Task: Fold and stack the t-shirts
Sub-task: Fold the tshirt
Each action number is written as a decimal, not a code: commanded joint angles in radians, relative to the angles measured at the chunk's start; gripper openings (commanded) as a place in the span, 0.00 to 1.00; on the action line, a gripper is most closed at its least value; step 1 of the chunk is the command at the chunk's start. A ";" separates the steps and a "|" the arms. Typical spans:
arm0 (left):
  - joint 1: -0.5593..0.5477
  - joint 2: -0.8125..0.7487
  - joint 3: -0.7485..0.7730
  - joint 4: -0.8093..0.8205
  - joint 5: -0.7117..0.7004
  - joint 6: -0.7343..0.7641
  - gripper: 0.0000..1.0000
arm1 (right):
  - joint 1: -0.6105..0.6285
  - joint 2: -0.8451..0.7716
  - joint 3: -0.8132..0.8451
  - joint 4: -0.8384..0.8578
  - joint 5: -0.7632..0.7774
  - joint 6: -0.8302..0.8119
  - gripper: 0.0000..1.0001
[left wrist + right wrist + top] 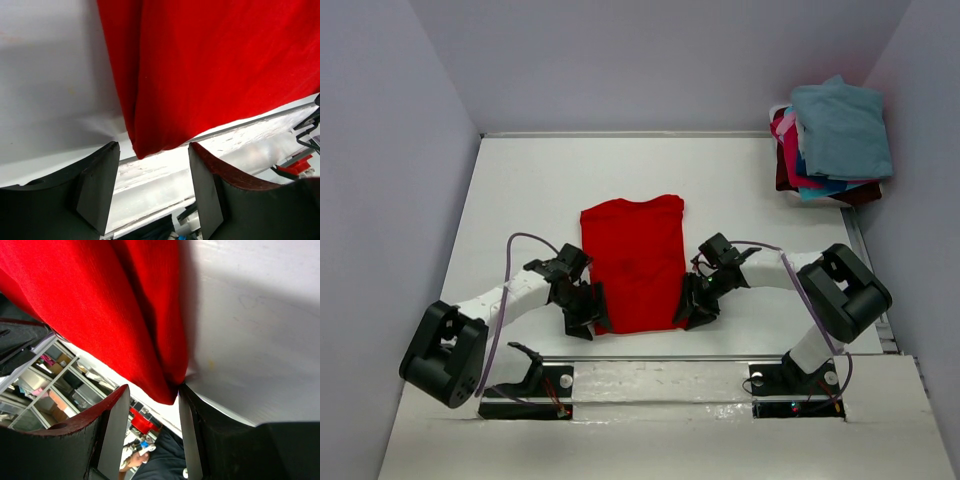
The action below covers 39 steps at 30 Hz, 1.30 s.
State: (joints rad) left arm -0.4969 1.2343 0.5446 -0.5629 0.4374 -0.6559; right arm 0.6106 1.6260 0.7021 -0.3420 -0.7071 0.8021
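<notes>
Lying flat on a white counter (520, 190): one bright red plain cloth t-shirt (633, 265), set out as a tall narrow rectangle. Long sides doubled inward, short near edge turned toward the arm bases. Near edge running close along the pale metal strip (720, 357) at the counter's front.

Entry, left black two-finger tool (588, 318): stationed at the near left corner of the red t-shirt, low over the counter. Spread apart in the left wrist view (152, 150), with a clear gap between the dark fingers. Near left corner of the red cloth (215, 65) pointing down toward that gap, touching neither finger. Not pinched.

Entry, right black two-finger tool (692, 312): stationed at the near right corner of the red t-shirt, mirroring the left one. Spread apart in the right wrist view (153, 390). Near right corner of the red cloth (100, 305) dipping between the fingertips, its tip right against one finger, with an open gap on the other side. Not clamped.

Entry, stack of folded cloth shirts: well apart from the red t-shirt, beyond its far right corner, against the right wall. Topped by a teal-blue shirt (842, 128) overhanging the rest. Beneath it, a pink shirt (788, 150), a blue shirt (820, 188) and a dark maroon shirt (860, 195).
</notes>
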 commanded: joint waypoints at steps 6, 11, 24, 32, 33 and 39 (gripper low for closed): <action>0.001 0.057 0.032 0.057 0.043 -0.007 0.61 | 0.012 -0.018 -0.015 0.005 0.008 -0.006 0.49; 0.001 0.080 0.034 0.072 0.044 -0.004 0.55 | 0.012 -0.034 -0.027 -0.002 0.012 -0.006 0.49; 0.001 0.059 0.028 0.052 0.044 -0.004 0.35 | 0.012 -0.022 -0.021 -0.005 0.021 -0.003 0.33; 0.001 0.063 0.028 0.057 0.043 0.004 0.25 | 0.012 -0.008 0.003 -0.008 0.031 -0.006 0.23; 0.001 0.065 0.028 0.057 0.040 0.006 0.24 | 0.012 -0.008 0.008 -0.014 0.035 -0.009 0.23; 0.001 0.060 0.043 0.032 0.006 0.025 0.08 | 0.012 -0.015 0.039 -0.037 0.046 -0.020 0.19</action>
State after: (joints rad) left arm -0.4969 1.3128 0.5507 -0.4873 0.4686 -0.6594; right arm 0.6106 1.6176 0.6956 -0.3618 -0.6804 0.8009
